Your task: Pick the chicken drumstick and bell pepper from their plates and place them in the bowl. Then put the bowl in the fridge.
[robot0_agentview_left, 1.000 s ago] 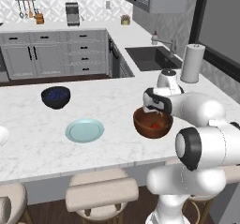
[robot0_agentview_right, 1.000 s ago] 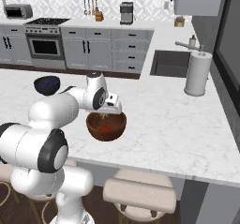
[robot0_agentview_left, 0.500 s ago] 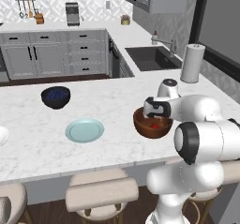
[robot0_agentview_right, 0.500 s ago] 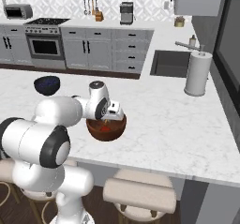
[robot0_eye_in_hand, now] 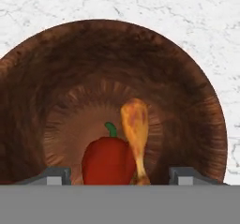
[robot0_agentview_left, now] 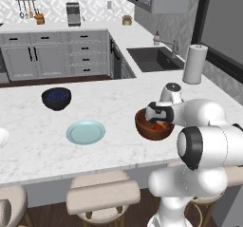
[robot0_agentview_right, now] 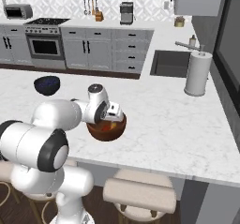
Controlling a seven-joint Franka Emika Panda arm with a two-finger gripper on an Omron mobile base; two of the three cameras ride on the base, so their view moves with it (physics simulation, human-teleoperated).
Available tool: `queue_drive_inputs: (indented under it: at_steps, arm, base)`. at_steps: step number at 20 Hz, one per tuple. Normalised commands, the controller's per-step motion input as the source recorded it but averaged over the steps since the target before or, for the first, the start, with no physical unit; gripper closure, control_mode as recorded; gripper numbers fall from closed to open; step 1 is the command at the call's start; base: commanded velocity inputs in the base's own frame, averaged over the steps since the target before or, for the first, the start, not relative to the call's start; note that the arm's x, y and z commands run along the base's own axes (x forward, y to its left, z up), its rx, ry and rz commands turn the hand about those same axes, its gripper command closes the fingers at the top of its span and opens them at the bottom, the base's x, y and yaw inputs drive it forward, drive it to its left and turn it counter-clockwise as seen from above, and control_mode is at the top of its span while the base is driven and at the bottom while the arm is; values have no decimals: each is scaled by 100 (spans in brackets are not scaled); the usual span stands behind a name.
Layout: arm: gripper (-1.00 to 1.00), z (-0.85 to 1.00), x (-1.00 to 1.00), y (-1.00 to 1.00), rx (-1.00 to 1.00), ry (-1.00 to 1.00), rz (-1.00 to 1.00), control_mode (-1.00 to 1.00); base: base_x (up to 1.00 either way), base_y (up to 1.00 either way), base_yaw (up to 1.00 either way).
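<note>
I have the gripper [robot0_eye_in_hand: 120, 176] hanging low over the wooden bowl [robot0_agentview_left: 153, 130], its two dark fingertips [robot0_eye_in_hand: 55, 175] set wide apart with nothing between them, so the pincer is open and empty. In the hand view the bell pepper [robot0_eye_in_hand: 108, 161] and the chicken drumstick [robot0_eye_in_hand: 136, 131] both lie on the bowl's floor, touching, the pepper at about 6 o'clock of the bowl and the drumstick just beside it toward 5, its paler bone end pointing to the bottom of the view. The bowl sits on the marble counter [robot0_agentview_left: 109, 102] near the front edge, above the stools [robot0_agentview_left: 102, 195]; from the left base view there is bare counter all round it, broadest toward 12 o'clock, up to the sink [robot0_agentview_left: 154, 58] and the paper towel roll [robot0_agentview_left: 194, 63]. That view also gives me the teal plate [robot0_agentview_left: 86, 132] at 9 o'clock of the bowl and the dark blue bowl [robot0_agentview_left: 56, 98] at about 10, both well apart from it, plus a sliver of the white plate [robot0_agentview_left: 2, 137] at the frame's left edge. The right base view has the stove [robot0_agentview_right: 44, 39] and microwave [robot0_agentview_right: 18, 11] on the far wall, and the bowl's red contents [robot0_agentview_right: 107, 127] under the hand. Against a second ago, the fingers have parted and the hand has dropped closer to the bowl's rim.
</note>
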Motion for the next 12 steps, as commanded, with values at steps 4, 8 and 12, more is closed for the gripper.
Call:
queue_drive_inputs:
  at_steps: [4, 8, 12]
  arm:
    - [-100, 80, -1, -2, -7, 5, -2, -100]
    - [-100, 31, -5, -51, 2, 12, -18, -100]
    - [-100, 0, 4, -63, 12, 7, -4, -100]
  base:
    - [0, 0, 0]
    - [0, 0, 0]
    - [0, 0, 0]
